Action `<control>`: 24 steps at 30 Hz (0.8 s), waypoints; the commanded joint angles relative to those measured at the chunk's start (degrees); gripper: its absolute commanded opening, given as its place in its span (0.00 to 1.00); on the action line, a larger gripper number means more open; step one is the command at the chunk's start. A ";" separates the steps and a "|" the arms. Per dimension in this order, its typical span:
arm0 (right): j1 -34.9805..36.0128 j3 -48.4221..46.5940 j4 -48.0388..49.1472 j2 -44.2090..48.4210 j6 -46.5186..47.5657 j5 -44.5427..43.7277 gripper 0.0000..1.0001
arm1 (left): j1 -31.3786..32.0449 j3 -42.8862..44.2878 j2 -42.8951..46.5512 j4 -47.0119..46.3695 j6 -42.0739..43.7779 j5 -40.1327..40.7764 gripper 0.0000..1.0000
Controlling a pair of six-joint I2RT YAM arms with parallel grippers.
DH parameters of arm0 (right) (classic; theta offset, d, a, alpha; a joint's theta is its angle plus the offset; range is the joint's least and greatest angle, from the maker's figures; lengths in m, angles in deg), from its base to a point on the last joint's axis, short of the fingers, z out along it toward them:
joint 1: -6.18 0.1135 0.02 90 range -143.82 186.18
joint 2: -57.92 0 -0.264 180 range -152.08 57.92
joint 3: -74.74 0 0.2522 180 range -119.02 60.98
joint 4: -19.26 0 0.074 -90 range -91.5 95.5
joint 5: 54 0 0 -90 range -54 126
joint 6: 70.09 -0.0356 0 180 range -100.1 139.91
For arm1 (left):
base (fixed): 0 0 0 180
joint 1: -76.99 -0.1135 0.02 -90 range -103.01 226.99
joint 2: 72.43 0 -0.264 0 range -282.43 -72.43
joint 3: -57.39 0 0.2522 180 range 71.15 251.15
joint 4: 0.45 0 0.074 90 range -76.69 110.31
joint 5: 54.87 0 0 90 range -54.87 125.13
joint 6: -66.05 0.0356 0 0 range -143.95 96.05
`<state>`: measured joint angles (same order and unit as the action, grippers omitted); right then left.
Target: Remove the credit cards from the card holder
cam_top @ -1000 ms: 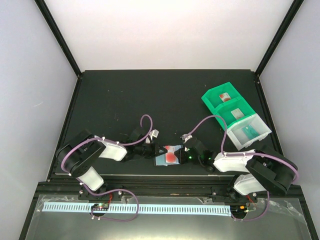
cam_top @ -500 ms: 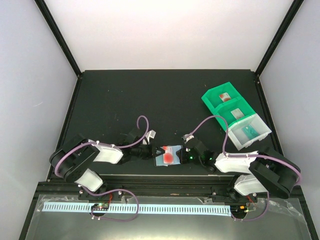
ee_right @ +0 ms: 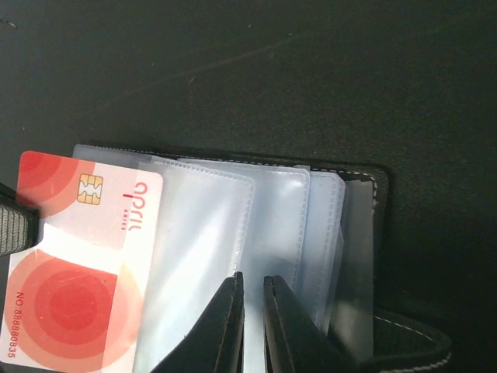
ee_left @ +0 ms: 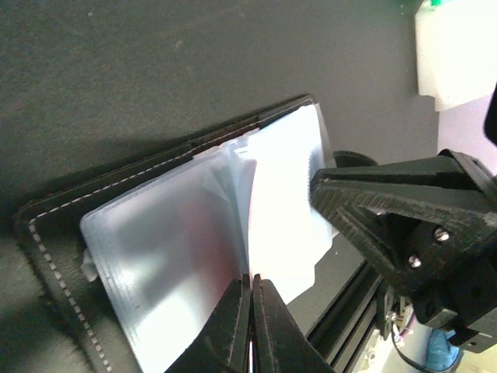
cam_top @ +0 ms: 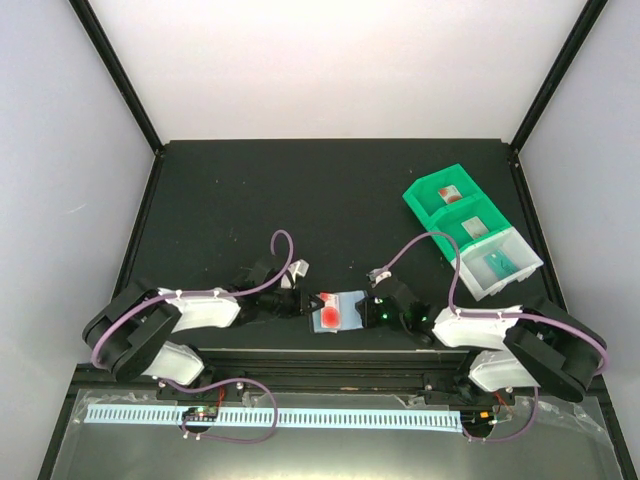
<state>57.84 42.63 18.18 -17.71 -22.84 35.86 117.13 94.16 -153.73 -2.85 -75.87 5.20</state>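
The card holder [cam_top: 352,300] lies open near the table's front edge, black outside with pale clear sleeves [ee_right: 287,225] fanned out. A red credit card [ee_right: 78,264] sticks out of a sleeve on the holder's left side, also showing as a red patch [cam_top: 328,316] in the top view. My left gripper [ee_left: 252,281] is shut on the thin edge of this red card. My right gripper [ee_right: 250,281] is pinched on a sleeve of the holder, jaws a narrow gap apart. One of its black fingers [ee_left: 365,210] touches the sleeves in the left wrist view.
Two green bins [cam_top: 450,195] and a clear bin [cam_top: 497,265] stand in a row at the right; a teal card lies in the clear one and something red in the far green one. The table's metal front rail [cam_top: 320,355] runs just in front of the holder.
My left arm has drawn back to the left. The red card has slid left, further out of its sleeve. My right gripper has stayed on the holder.
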 commanded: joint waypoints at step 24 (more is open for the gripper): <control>-0.15 -4.26 -3.54 8.16 2.16 11.86 0.19 | -1.53 -2.79 22.31 17.36 1.08 12.91 0.01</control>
<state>57.82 40.49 10.14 -7.20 -20.72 40.56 116.21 92.41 -132.40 12.84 -74.69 16.02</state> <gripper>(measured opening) 0.190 0.020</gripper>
